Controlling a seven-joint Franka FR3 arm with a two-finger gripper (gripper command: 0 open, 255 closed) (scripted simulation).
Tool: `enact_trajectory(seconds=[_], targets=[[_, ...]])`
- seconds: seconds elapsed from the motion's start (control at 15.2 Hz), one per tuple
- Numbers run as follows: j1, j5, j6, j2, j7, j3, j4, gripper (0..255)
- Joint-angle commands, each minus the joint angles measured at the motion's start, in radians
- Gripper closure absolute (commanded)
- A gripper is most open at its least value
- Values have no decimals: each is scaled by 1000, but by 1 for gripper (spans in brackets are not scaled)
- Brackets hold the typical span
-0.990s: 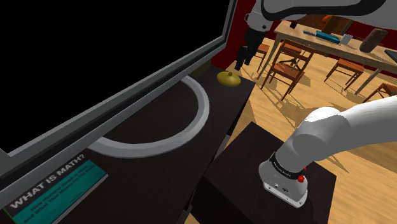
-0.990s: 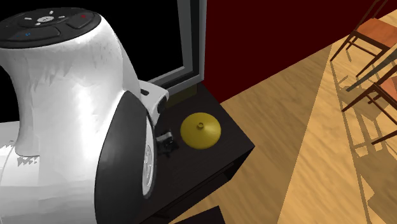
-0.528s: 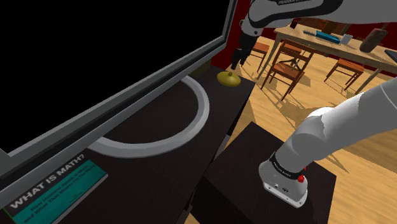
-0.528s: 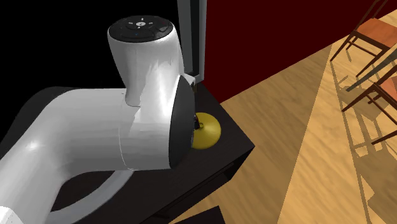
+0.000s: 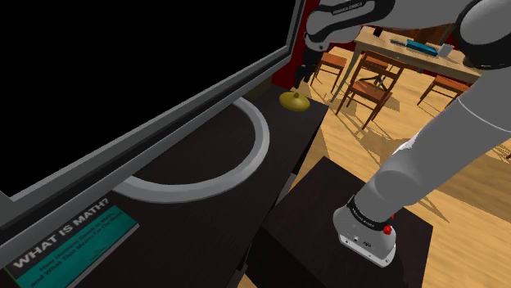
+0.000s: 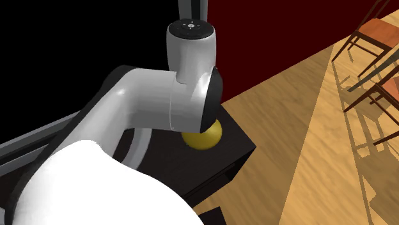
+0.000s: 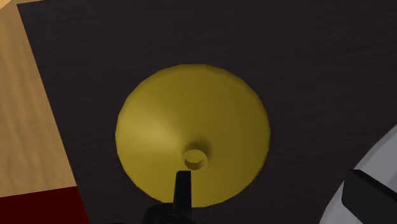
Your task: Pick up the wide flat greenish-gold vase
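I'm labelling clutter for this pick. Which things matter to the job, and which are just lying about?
Job: vase, gripper, the dark cabinet the vase stands on.

Lying about: screen, its grey ring base, book, chairs, dining table.

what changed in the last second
The white arm's wrist swung toward the second exterior view's right, now hanging over and partly hiding the wide flat greenish-gold vase. Nothing visibly grasped. The vase stayed put on the dark tabletop.
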Motion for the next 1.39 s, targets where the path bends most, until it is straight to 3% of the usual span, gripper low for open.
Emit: enact_trajectory(seconds=[0.0, 0.13, 0.73, 0.79, 1.32], targets=[[-8, 29, 27, 83, -45, -19, 59, 0], [-17, 52, 42, 142, -79, -29, 103, 0], [-21, 75, 138, 187, -97, -27, 49, 0], [-21, 75, 138, 188, -97, -27, 49, 255], [-21, 75, 137, 186, -97, -27, 49, 255]])
